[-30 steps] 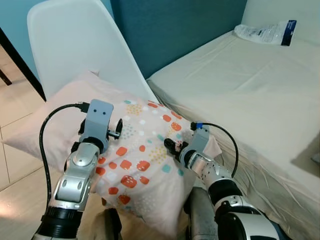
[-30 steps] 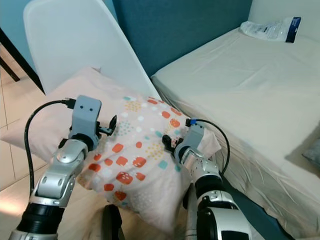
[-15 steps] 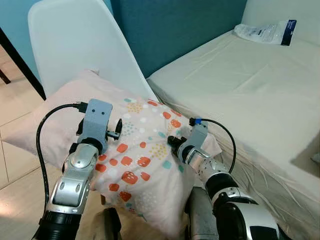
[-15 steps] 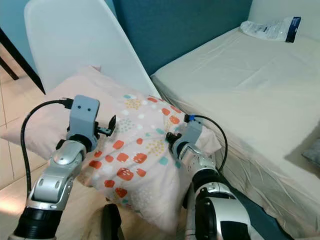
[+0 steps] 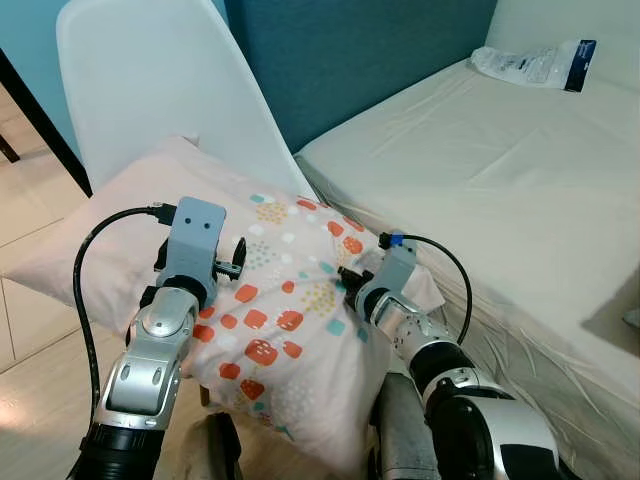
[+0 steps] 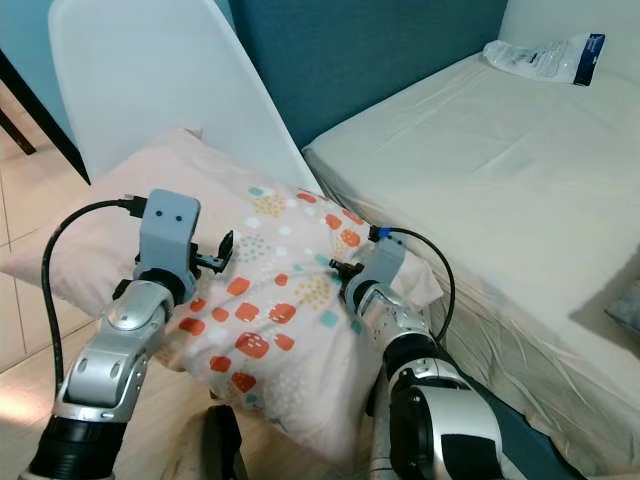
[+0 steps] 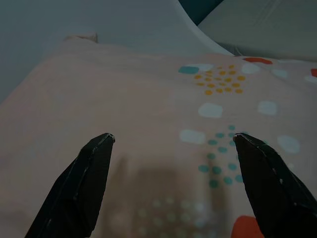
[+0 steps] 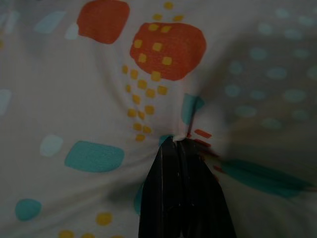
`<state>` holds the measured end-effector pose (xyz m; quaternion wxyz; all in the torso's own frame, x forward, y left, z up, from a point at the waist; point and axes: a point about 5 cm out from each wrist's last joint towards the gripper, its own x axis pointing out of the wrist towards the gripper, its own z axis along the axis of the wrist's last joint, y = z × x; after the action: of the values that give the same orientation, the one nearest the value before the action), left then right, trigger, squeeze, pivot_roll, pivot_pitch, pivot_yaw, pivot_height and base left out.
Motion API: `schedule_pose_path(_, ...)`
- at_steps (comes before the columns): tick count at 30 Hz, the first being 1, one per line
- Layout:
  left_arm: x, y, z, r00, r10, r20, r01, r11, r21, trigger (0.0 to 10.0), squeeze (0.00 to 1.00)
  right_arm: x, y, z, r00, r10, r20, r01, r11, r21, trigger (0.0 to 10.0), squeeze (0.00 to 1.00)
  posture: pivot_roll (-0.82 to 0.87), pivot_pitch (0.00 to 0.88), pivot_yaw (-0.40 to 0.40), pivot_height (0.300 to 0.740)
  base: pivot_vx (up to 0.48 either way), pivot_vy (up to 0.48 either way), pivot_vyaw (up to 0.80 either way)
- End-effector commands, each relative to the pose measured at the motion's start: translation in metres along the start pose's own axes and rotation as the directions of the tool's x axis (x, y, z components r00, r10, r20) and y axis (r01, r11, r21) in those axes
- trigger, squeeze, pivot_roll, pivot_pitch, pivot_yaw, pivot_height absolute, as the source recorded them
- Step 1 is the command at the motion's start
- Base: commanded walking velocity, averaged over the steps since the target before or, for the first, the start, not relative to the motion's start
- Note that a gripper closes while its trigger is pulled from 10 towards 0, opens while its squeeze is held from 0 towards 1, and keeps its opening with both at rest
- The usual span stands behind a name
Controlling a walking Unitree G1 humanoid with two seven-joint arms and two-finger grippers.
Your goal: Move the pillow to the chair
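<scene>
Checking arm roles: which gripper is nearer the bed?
Right. The right gripper pinches the pillow beside the bed; the left gripper hovers open nearer the chair.

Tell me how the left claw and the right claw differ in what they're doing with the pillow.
The left claw is open, its fingers spread above the pillow; the right claw is shut, pinching a fold of the fabric. The left is over the edge of the pillow's pattern, the right on the patterned part nearer the bed.
</scene>
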<state>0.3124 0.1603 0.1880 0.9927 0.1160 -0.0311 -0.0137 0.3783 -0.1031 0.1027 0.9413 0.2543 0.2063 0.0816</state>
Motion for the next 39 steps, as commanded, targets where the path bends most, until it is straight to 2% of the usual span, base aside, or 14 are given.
schedule_pose_path(1,-0.003,0.002,-0.003,1.0,0.018,-0.016,-0.018,1.0,-0.005,10.0,0.0,0.001,0.004,-0.003,1.0,0.009,-0.007,-0.01,1.0,-0.014,0.0,0.0,-0.02,0.281,0.056,0.571,0.0,0.0,0.0)
schedule_pose_path(4,-0.003,0.002,-0.003,1.0,0.019,-0.017,-0.019,1.0,-0.007,10.0,0.0,0.002,0.013,0.024,0.991,0.041,0.13,-0.044,0.999,0.017,0.0,0.0,-0.01,0.281,0.054,0.571,0.0,0.0,0.0)
schedule_pose_path(6,-0.003,0.002,-0.003,1.0,0.02,-0.019,-0.02,1.0,-0.009,10.0,0.0,0.0,0.031,0.06,0.949,0.116,0.294,-0.128,0.991,0.024,0.0,0.0,-0.02,0.28,0.055,0.571,0.0,0.0,0.0)
schedule_pose_path(7,-0.003,0.002,-0.003,1.0,0.02,-0.019,-0.02,1.0,-0.009,10.0,0.0,0.0,0.031,0.06,0.949,0.116,0.294,-0.128,0.991,0.024,0.0,0.0,-0.02,0.28,0.055,0.571,0.0,0.0,0.0)
schedule_pose_path(10,-0.003,0.001,-0.003,1.0,0.017,-0.02,-0.018,1.0,-0.012,10.0,0.0,-0.005,0.046,0.088,0.903,0.17,0.394,-0.16,0.985,-0.058,0.0,0.0,-0.02,0.278,0.053,0.571,0.0,0.0,0.0)
schedule_pose_path(13,-0.002,-0.001,-0.003,1.0,0.014,-0.017,-0.014,1.0,-0.018,10.0,0.0,-0.011,0.07,0.117,0.856,0.232,0.462,-0.126,0.961,-0.248,0.0,0.0,-0.02,0.273,0.047,0.571,0.0,0.0,0.0)
schedule_pose_path(17,-0.002,-0.002,-0.003,1.0,0.014,-0.016,-0.014,1.0,-0.023,10.0,0.0,-0.009,0.08,0.119,0.861,0.254,0.441,-0.132,0.949,-0.287,0.0,0.0,-0.02,0.269,0.041,0.571,0.0,0.0,0.0)
schedule_pose_path(22,-0.004,-0.003,-0.002,1.0,0.012,-0.014,-0.013,1.0,-0.027,10.0,0.0,0.002,0.08,0.082,0.936,0.228,0.267,-0.116,0.919,-0.377,0.0,0.0,-0.02,0.27,0.036,0.571,0.0,0.0,0.0)
schedule_pose_path(23,-0.004,-0.005,-0.002,1.0,-0.005,-0.011,0.004,1.0,-0.031,10.0,0.0,0.003,0.074,0.078,0.944,0.197,0.265,-0.084,0.918,-0.387,10.0,0.0,-0.02,0.27,0.037,0.571,0.0,0.0,0.0)
schedule_pose_path(26,-0.004,-0.008,0.0,0.999,-0.038,0.004,0.038,0.999,-0.036,10.0,0.0,0.003,0.062,0.073,0.951,0.151,0.27,-0.038,0.923,-0.383,10.0,0.0,-0.02,0.274,0.038,0.571,0.0,0.0,0.0)
schedule_pose_path(27,-0.004,-0.011,0.001,0.998,-0.059,0.015,0.06,0.997,-0.038,10.0,0.0,0.002,0.05,0.071,0.955,0.101,0.278,0.009,0.93,-0.367,10.0,1.0,-0.02,0.276,0.041,0.571,0.0,0.0,0.0)
schedule_pose_path(28,-0.004,-0.011,0.001,0.998,-0.059,0.015,0.06,0.997,-0.038,10.0,0.0,0.002,0.05,0.071,0.955,0.101,0.278,0.009,0.93,-0.367,10.0,1.0,-0.02,0.276,0.041,0.571,0.0,0.0,0.0)
schedule_pose_path(30,-0.005,-0.016,0.002,0.996,-0.09,0.025,0.091,0.995,-0.039,10.0,0.0,0.0,0.024,0.066,0.96,0.007,0.279,0.079,0.951,-0.299,10.0,1.0,-0.03,0.282,0.044,0.571,0.0,0.0,0.0)
schedule_pose_path(39,-0.006,-0.017,0.001,0.995,-0.097,0.023,0.098,0.994,-0.049,10.0,0.0,-0.01,-0.011,0.046,0.965,-0.073,0.251,0.124,0.973,-0.196,10.0,1.0,-0.03,0.284,0.042,0.571,0.0,0.0,0.0)
